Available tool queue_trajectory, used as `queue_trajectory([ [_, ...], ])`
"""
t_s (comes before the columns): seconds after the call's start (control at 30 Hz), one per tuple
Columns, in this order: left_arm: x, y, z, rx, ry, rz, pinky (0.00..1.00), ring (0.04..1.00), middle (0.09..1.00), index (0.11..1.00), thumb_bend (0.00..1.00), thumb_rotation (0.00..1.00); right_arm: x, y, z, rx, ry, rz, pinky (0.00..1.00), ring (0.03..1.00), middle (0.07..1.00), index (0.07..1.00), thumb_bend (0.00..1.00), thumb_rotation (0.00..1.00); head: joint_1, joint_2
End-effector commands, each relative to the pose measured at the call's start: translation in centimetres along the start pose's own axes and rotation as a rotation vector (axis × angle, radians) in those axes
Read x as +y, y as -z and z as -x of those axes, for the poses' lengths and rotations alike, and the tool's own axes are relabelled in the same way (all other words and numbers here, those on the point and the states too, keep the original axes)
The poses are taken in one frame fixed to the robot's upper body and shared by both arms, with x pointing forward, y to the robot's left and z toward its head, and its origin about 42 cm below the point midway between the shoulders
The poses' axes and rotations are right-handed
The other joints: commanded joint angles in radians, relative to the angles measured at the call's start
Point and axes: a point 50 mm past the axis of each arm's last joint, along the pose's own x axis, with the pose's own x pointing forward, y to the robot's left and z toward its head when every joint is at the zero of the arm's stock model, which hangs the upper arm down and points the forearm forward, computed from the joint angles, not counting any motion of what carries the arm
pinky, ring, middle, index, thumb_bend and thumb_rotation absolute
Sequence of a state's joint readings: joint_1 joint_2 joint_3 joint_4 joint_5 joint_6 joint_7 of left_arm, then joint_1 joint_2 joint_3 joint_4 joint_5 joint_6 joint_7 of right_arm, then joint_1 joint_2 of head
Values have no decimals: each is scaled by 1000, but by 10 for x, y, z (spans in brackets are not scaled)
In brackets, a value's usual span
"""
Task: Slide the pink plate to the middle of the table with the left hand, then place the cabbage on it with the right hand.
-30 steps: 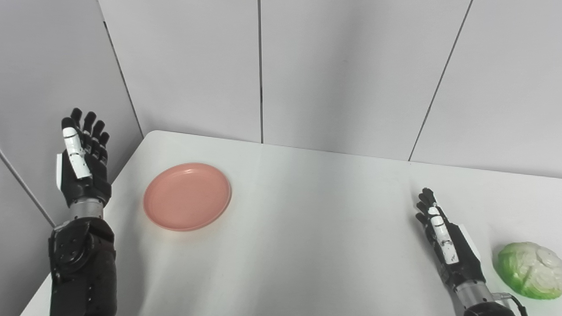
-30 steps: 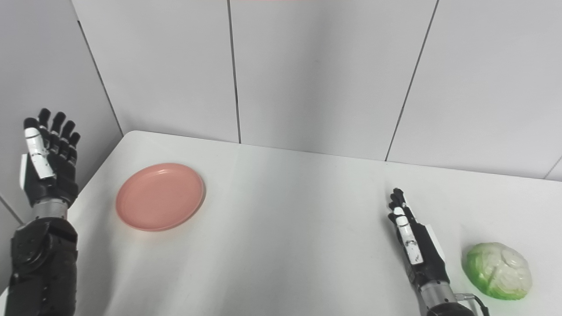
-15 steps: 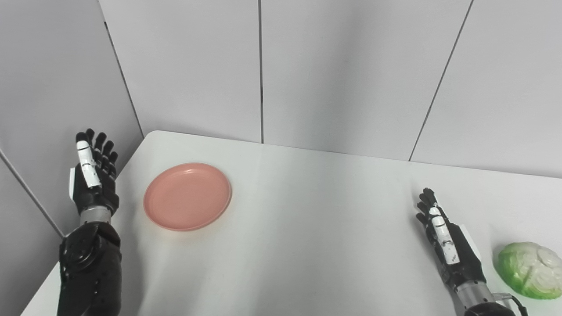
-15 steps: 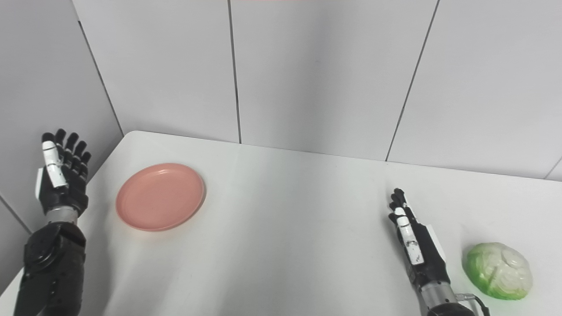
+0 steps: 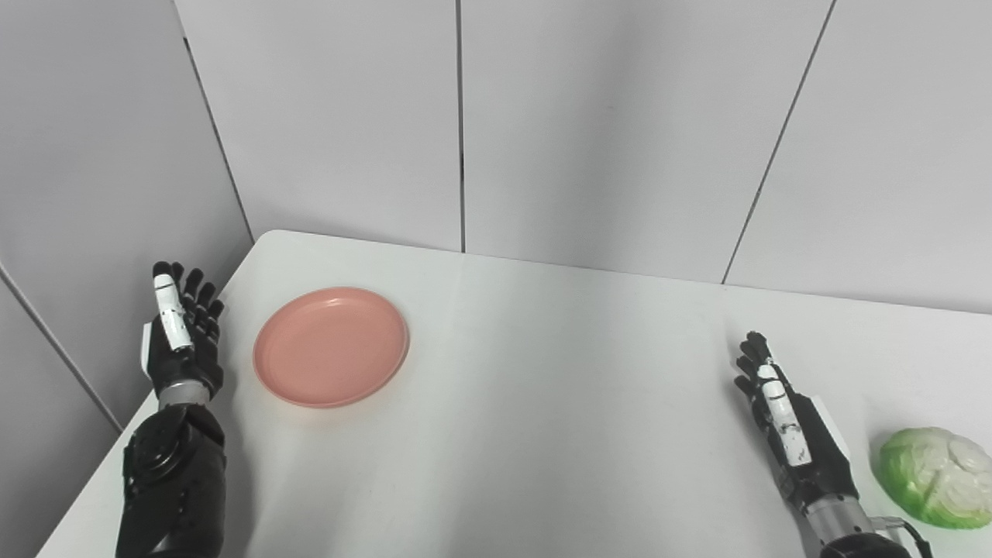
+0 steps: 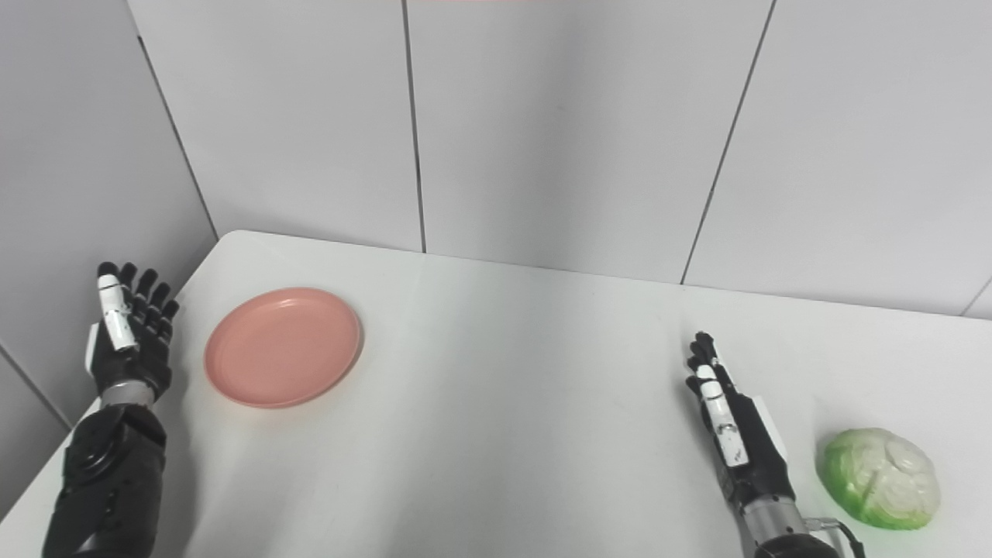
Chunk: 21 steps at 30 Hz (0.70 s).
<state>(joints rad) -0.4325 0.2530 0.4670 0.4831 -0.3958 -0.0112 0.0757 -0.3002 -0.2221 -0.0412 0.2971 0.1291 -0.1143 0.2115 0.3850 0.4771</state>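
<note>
Both hands empty, plate and cabbage untouched.

Nearest you, the right hand (image 5: 798, 434) stands edge-on with fingers straight and together, holding nothing, just beside the cabbage (image 5: 934, 477) at the table's (image 5: 558, 403) right edge, likely waiting its turn. The left hand (image 5: 182, 345) stands edge-on, fingers loosely apart, just left of the pink plate (image 5: 331, 346), placed to push it rightward. The plate sits flat, rim up, round, no long axis.

The desk (image 5: 542, 434) is smooth, white, faintly glossy. The pink plate (image 5: 331, 346) looks like glossy plastic. The cabbage (image 5: 934, 477) seems waxy, perhaps plastic.
</note>
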Motion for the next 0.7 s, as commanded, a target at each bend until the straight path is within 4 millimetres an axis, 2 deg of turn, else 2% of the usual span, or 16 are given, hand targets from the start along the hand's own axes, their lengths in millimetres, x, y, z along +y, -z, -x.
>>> queue_trajectory([
  [0.0,-7,-26,-16,-95,27,7,983,975,971,964,550,1000,-6,-2,-1,2,2,11,1000,1000,1000,1000,138,1000,1,3],
  [0.23,-5,-11,-20,-62,43,28,998,965,964,954,568,1000,-7,-2,-1,4,0,12,1000,1000,1000,1000,151,1000,0,4],
  [0.43,-3,-1,-24,-7,73,12,984,978,977,978,599,1000,-6,-2,0,-3,9,17,1000,1000,1000,1000,145,1000,-2,8],
  [0.53,-6,2,-23,22,85,-4,961,978,982,988,600,1000,-6,-2,-1,3,3,1,1000,1000,1000,1000,139,1000,-4,11],
  [0.67,-9,8,-23,54,100,-20,985,971,980,989,595,1000,-6,-2,-1,4,1,5,1000,1000,1000,1000,139,1000,-7,13],
])
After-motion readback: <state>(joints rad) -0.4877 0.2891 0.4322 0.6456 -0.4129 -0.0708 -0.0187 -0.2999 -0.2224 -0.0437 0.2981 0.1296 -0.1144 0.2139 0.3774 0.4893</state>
